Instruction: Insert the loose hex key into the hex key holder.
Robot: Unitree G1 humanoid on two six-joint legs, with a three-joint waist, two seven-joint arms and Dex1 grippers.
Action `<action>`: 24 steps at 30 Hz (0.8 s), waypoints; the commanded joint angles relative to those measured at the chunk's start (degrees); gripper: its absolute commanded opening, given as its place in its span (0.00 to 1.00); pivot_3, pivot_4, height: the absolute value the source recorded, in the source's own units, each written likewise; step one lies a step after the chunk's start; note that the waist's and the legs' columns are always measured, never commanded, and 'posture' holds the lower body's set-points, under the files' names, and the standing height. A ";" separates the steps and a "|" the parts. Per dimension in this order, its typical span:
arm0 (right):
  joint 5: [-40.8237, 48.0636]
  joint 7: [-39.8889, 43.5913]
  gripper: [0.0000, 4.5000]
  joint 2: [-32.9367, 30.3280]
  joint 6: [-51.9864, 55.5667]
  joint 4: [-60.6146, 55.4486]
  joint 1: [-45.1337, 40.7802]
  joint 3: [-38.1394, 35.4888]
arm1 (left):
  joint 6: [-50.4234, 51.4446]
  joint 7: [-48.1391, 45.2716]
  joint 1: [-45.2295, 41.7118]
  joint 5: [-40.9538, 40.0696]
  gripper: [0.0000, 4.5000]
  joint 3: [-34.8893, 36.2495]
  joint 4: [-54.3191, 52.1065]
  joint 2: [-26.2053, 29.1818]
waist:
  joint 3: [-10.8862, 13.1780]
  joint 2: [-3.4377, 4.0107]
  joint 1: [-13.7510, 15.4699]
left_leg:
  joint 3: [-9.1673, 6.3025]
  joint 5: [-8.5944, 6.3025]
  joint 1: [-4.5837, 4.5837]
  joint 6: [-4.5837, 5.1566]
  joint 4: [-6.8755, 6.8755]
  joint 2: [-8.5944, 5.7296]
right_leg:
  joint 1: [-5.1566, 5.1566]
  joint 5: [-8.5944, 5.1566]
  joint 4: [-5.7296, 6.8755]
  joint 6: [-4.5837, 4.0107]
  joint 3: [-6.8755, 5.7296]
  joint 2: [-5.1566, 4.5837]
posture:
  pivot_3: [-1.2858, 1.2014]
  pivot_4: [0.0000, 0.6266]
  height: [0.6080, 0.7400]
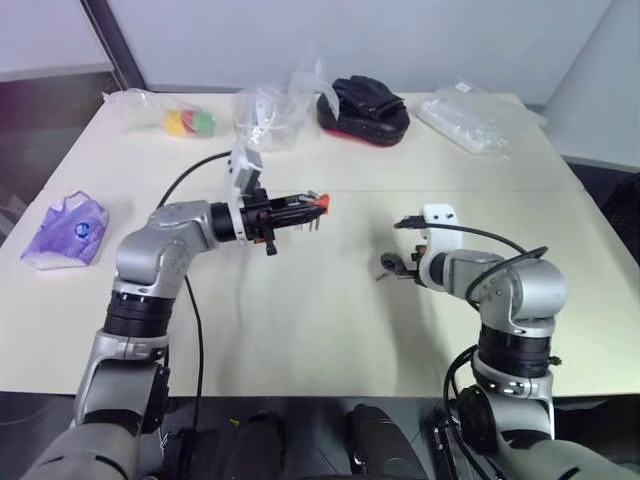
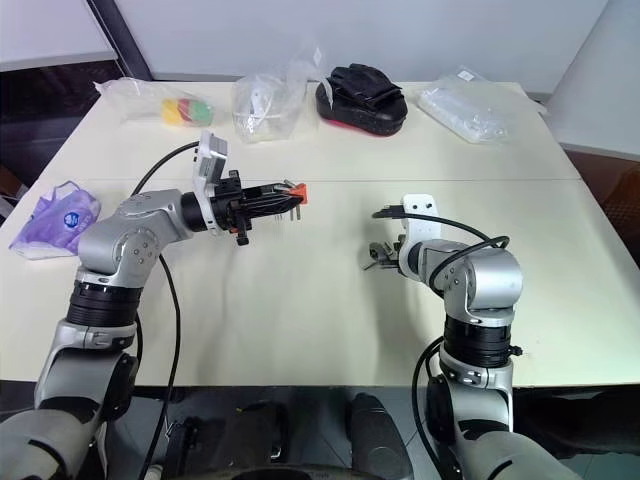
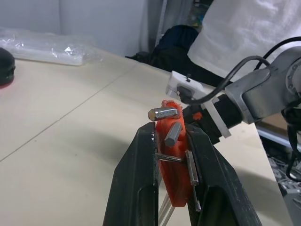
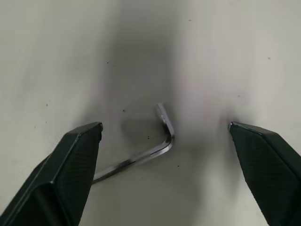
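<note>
The orange hex key holder (image 3: 171, 160), with short grey keys sticking out of it, is clamped between the two black fingers (image 3: 136, 188) of my left gripper (image 1: 305, 207). That gripper is held level above the table's middle and points toward my right arm. The loose hex key (image 4: 155, 150), a thin L-shaped grey rod, lies flat on the cream table. My right gripper (image 4: 164, 127) hangs open just over it, one fingertip on each side and apart from it. In the left eye view the right gripper (image 1: 392, 265) sits low over the table, to the right of the holder.
At the table's (image 1: 300, 330) far edge lie a clear bag with coloured pieces (image 1: 185, 120), a crumpled clear bag (image 1: 270, 115), a black and red pad (image 1: 362, 108) and a clear plastic pack (image 1: 468, 120). A purple pouch (image 1: 68, 230) sits at the left.
</note>
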 commanded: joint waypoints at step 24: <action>29.28 -19.54 0.02 -11.68 0.38 0.67 -2.54 9.34 | -0.64 2.17 1.43 -0.69 0.05 1.03 -3.79 -0.19 | 0.01 -0.04 0.01 | 0.01 -0.01 -0.05 0.02 -0.03 0.03 | 0.04 -0.02 -0.16 0.00 0.00 0.08 | 0.52 0.24 1.00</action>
